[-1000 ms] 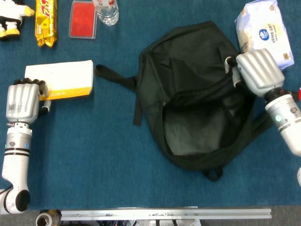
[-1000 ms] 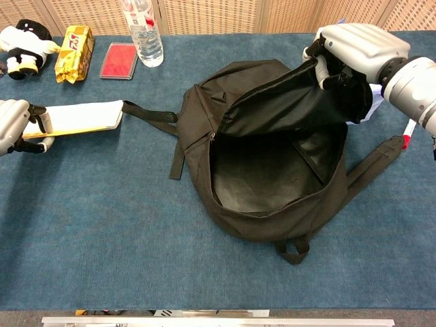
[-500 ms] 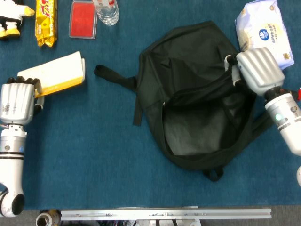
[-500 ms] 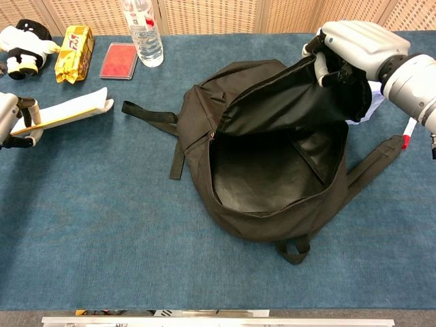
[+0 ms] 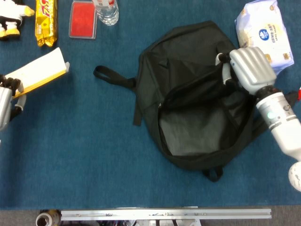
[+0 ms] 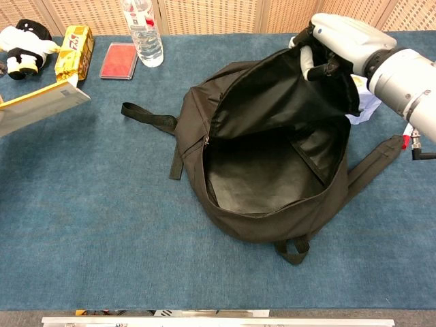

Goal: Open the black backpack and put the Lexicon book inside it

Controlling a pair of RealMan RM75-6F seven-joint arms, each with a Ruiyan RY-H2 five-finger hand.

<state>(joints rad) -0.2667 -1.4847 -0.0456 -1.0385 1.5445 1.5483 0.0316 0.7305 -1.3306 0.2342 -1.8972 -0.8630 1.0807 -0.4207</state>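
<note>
The Lexicon book (image 5: 38,69) is off the desk (image 5: 94,141) at far left, tilted w/ its free end up, yellow-edged cover underneath and white page block showing. The left hand (image 5: 7,101) has it by the near end, mostly cut off at the frame edge; fingers look wrapped on the book's lower corner, but how firm that hold is I can't tell. In chest view only the book (image 6: 37,105) shows, slanting in from the left edge, hand out of frame. The black backpack (image 5: 197,99) lies mid-right on the desk, main compartment unzipped. The right hand (image 5: 249,68) has its fingers curled around the upper flap edge and holds it raised, so the mouth gapes wide; chest view shows the right hand (image 6: 334,41) pulling the fabric up like a tent over the dark inside. Handling, as judgement: book looks thick and stiff, prob. fairly heavy for a one-end hold, so it'll want to droop or pivot; a hold nearer the middle or along the spine would be steadier. Cover may be a bit slick, not fragile. The bag is soft, floppy, light fabric and won't stay open by itself, so the flap edge near the zip is the right place to keep hold. Straps (image 5: 113,77) trail loose to the left, between book and bag opening, a possible snag on the way in.
</note>
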